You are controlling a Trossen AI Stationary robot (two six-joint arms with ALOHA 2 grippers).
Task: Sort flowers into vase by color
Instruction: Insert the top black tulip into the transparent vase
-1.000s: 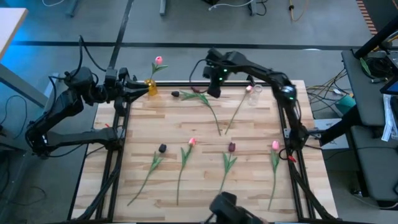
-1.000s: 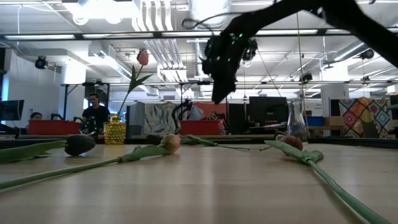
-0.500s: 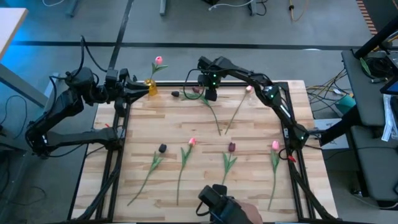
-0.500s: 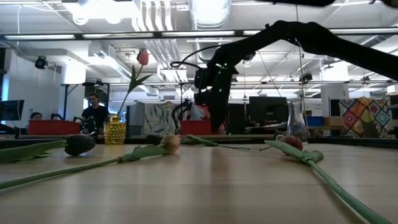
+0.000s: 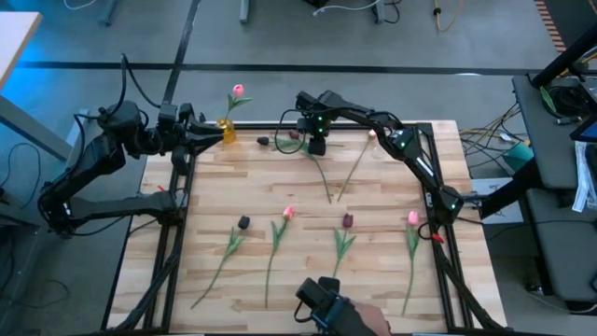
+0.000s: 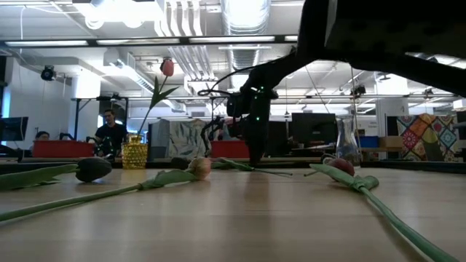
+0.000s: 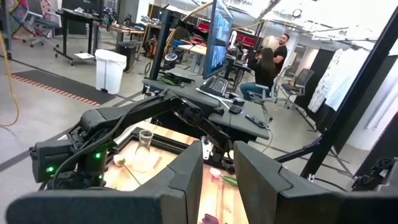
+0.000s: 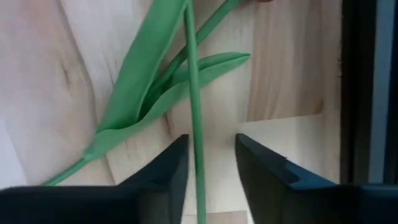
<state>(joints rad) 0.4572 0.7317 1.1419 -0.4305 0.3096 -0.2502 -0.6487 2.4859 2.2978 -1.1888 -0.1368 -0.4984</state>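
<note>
My right gripper is open and low over the far middle of the table. Its fingers stand on either side of the thin green stem of a black tulip, just behind the leaves. The stem lies flat on the wood. My left gripper waits open at the far left corner beside the yellow vase, which holds one pink tulip. A pink tulip lies by the clear vase. Several more tulips lie in a near row, among them a pink one and a maroon one.
The black tulip's head lies near the far edge. The near row's stems point toward the near edge. A person's hand with a dark object shows at the near edge. Bare wood lies between the two rows. People sit in the room beyond.
My right gripper has come down from well above the table and moved a little toward the left edge, ending low over the far tulip's stem with its fingers astride it. The flowers have stayed where they lay. The hand at the near edge has shifted leftward.
</note>
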